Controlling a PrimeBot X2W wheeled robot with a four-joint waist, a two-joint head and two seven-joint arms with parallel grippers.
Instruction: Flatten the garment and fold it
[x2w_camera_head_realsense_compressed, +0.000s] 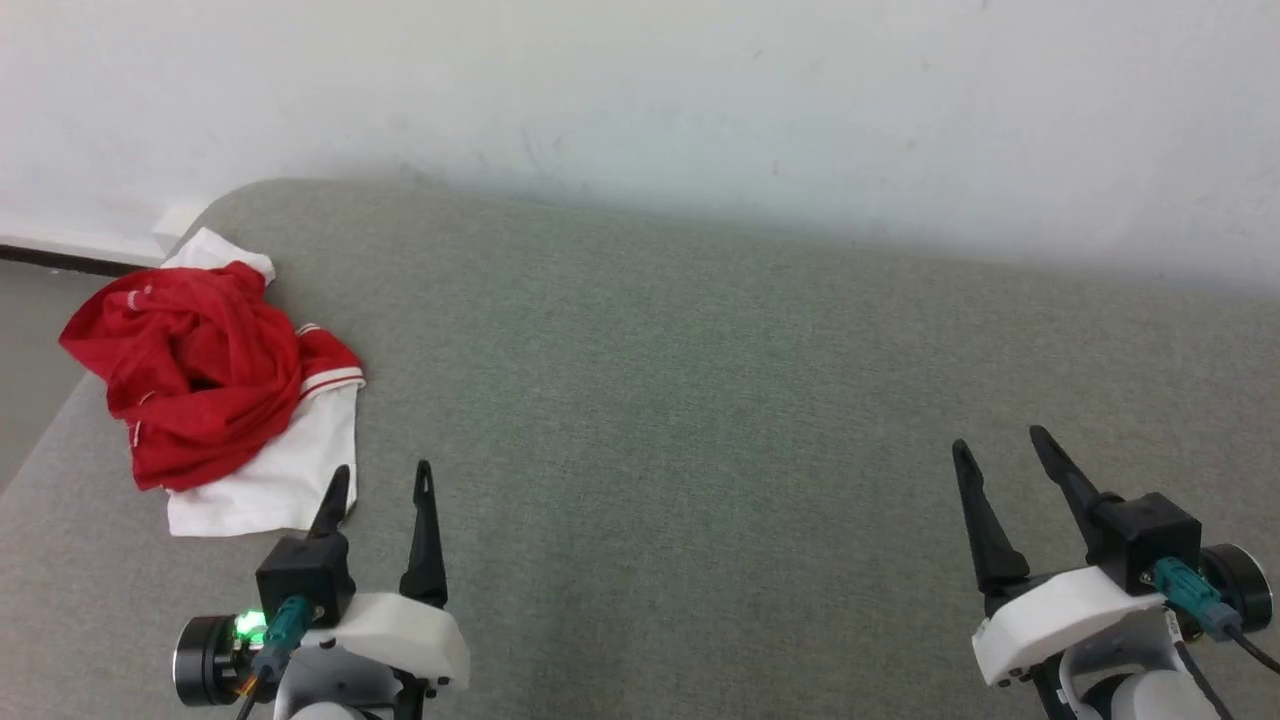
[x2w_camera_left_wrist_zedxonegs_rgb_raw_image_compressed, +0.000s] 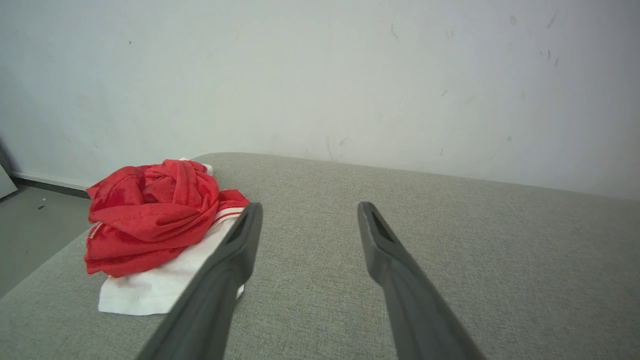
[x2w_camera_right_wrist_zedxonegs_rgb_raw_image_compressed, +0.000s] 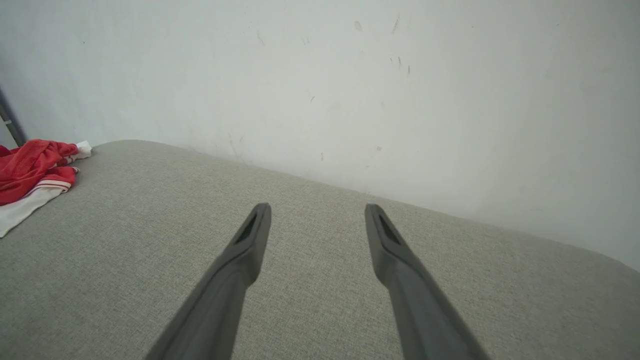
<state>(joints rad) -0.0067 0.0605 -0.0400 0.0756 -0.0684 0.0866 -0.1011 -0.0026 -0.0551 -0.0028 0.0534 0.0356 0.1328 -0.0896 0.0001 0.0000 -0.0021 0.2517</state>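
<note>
Garment (x2w_camera_head_realsense_compressed: 200, 380) lies bunched in a red heap on a spread white part (x2w_camera_head_realsense_compressed: 265, 480), at the far left corner of the grey surface (x2w_camera_head_realsense_compressed: 700, 420). Its left side reaches that surface's edge, with the floor (x2w_camera_head_realsense_compressed: 30, 330) beyond. The left gripper (x2w_camera_head_realsense_compressed: 383, 468) hovers just on the near side of the garment, fingers spread wide and empty, one fingertip over the white hem. The right gripper (x2w_camera_head_realsense_compressed: 998, 438) sits well to the right of the garment, also wide and empty.

The step in hand looks like the first pick. It would go best by pinching a single layer at the white edge and drawing it rightward from the garment, where broad bare room lies. The drop-off to the garment's left and the wall (x2w_camera_head_realsense_compressed: 640, 100) behind it leave little margin.
</note>
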